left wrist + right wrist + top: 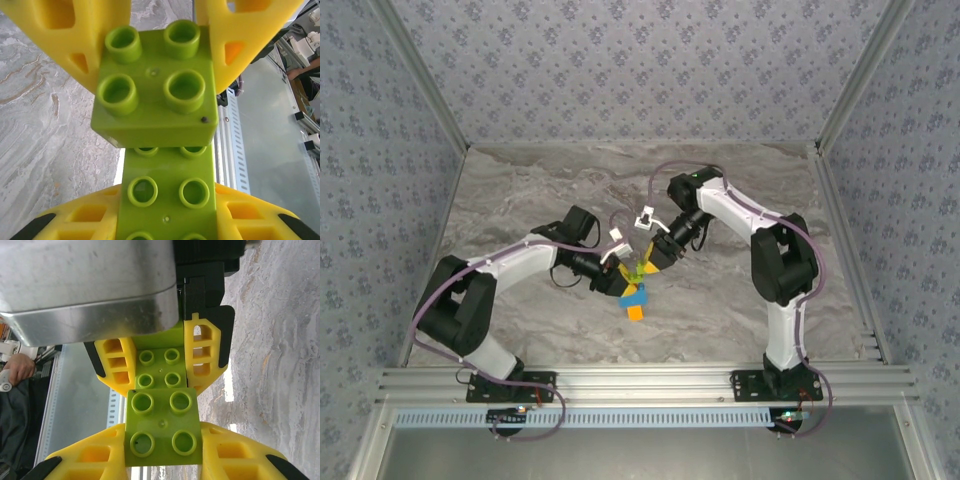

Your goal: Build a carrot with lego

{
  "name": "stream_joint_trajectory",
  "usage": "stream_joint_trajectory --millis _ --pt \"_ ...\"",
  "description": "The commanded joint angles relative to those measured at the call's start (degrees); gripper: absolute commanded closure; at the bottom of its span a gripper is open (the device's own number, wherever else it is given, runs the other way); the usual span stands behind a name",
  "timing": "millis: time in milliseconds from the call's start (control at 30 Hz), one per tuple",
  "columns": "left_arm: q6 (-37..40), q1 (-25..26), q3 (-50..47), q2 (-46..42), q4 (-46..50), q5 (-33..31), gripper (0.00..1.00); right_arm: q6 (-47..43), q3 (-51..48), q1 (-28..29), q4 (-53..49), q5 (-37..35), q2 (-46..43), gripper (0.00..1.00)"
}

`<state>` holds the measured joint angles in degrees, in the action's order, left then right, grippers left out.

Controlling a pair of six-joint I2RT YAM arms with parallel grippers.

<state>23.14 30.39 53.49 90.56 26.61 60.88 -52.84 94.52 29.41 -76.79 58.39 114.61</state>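
My two grippers meet over the middle of the table. The left gripper (620, 274) (167, 212) is shut on a lime-green lego brick (168, 197), studs facing its camera. The right gripper (657, 258) (162, 442) is shut on a second lime-green brick (162, 422) (157, 87), which overlaps the far end of the first brick (160, 367) and covers part of its studs. In the top view the carrot (634, 295) shows lime green between the grippers, then blue, then orange pointing toward the near edge. Red is hidden.
The grey marbled table (520, 200) is bounded by patterned walls at the back and sides. An aluminium rail (640, 380) with both arm bases runs along the near edge. The left arm's elbow (455, 310) and right arm's elbow (782, 262) stand to either side.
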Motion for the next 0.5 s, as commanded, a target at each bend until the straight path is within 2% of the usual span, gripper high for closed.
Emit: stream_joint_trajectory --millis 0,467 --pt "1.6 0.2 2.0 0.9 0.6 2.7 0.77 -1.2 2.0 0.8 -2.7 0.7 1.3 0.86" --pt "1.5 0.1 2.1 1.0 0.5 2.1 0.79 -1.5 0.5 1.3 -3.7 -0.3 1.8 0.85"
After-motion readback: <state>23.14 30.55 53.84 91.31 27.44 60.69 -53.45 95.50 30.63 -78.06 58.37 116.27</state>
